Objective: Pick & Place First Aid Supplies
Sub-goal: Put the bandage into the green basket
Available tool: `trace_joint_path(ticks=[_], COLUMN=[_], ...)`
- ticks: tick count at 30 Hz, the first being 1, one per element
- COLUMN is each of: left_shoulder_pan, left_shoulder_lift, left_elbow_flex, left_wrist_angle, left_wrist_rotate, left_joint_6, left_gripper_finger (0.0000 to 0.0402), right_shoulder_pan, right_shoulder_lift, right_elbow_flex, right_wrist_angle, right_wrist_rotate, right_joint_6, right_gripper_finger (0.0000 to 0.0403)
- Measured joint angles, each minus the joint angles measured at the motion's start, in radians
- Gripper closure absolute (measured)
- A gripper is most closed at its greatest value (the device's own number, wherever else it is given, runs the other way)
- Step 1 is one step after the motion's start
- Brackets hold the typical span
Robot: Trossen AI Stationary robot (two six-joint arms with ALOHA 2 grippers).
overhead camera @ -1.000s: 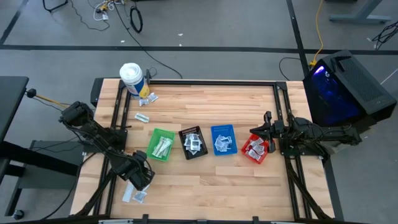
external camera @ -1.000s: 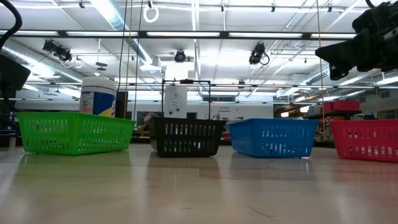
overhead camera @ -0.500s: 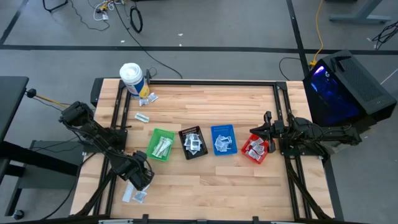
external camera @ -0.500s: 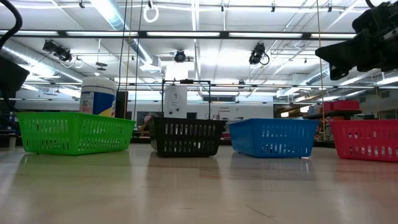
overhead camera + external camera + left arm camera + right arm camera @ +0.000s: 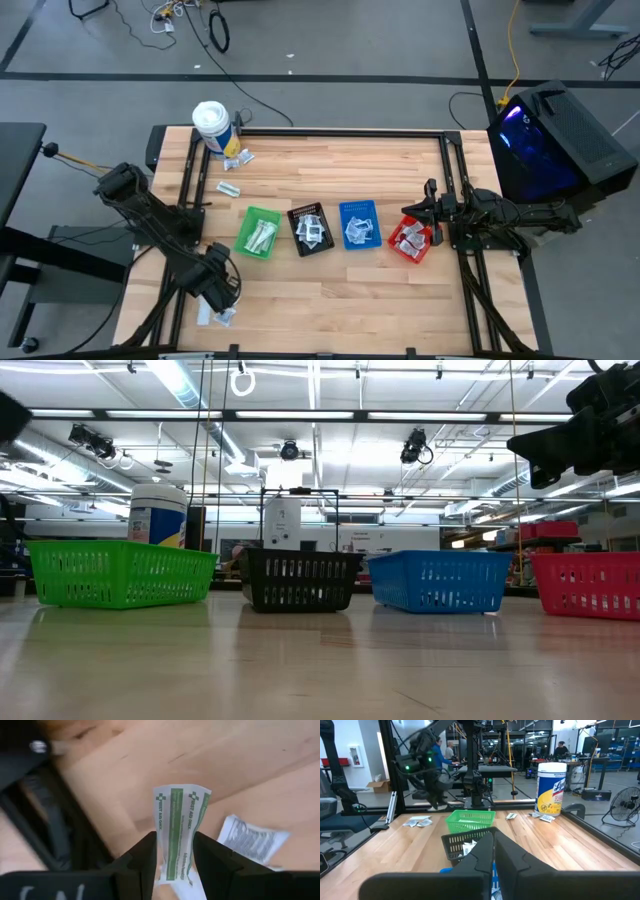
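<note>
- L end effector point(image 5: 218, 290) is at the near-left corner of the desk point(image 5: 340, 290), lifted above the wood; my L wrist cam shows its two fingers point(image 5: 142, 862) clamped on a white sachet w/ green print point(image 5: 179, 827), held upright between them.
- Below it a 2nd white packet point(image 5: 252, 840) lies flat on the desk; from above I see a small pile of sachets point(image 5: 218, 315) right by the near-left edge.
- R end effector point(image 5: 432, 212) hangs over the red bin point(image 5: 412, 240) at the right end of the row, fingers together, nothing in them.
- Bins in a row across mid desk, L to R: green bin point(image 5: 259, 232), black bin point(image 5: 310, 229), blue bin point(image 5: 359, 224), red. All 4 have pale sachets inside.
- More loose sachets at far left: a few point(image 5: 238, 158) just beside the white tub point(image 5: 211, 126), one strip point(image 5: 229, 188) nearer, between the tub and the green bin.
- Low cam: the 4 bins stand level on the desk, tub point(image 5: 158, 515) behind the green one.
- R wrist cam: people in the room beyond the desk, too far to tell more.
</note>
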Motion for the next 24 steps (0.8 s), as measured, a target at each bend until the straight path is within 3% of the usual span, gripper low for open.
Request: trace_joint_path(ticks=[7,12,19,24], left_shoulder_pan=[0.000,0.025,0.129,0.235], left_shoulder_lift=[0.000,0.000,-0.001,-0.001], left_elbow_flex=[0.150,0.243,0.306,0.306], left_wrist_angle=[-0.196,-0.281,-0.310,-0.310], left_wrist_rotate=[-0.029,-0.105,-0.283,-0.330], left_joint_6=[0.006,0.052,0.183,0.300], left_gripper_finger=[0.0268,0.0268,0.0268,0.0268], right_shoulder_pan=[0.000,0.000,0.000,0.000], right_shoulder_lift=[0.000,0.000,0.000,0.000], right_elbow_flex=[0.000,0.000,0.000,0.000], right_wrist_angle=[0.000,0.000,0.000,0.000], right_wrist_rotate=[0.000,0.000,0.000,0.000], right_joint_6=[0.000,0.000,0.000,0.000], right_gripper_finger=[0.0380,0.0380,0.0380,0.0380])
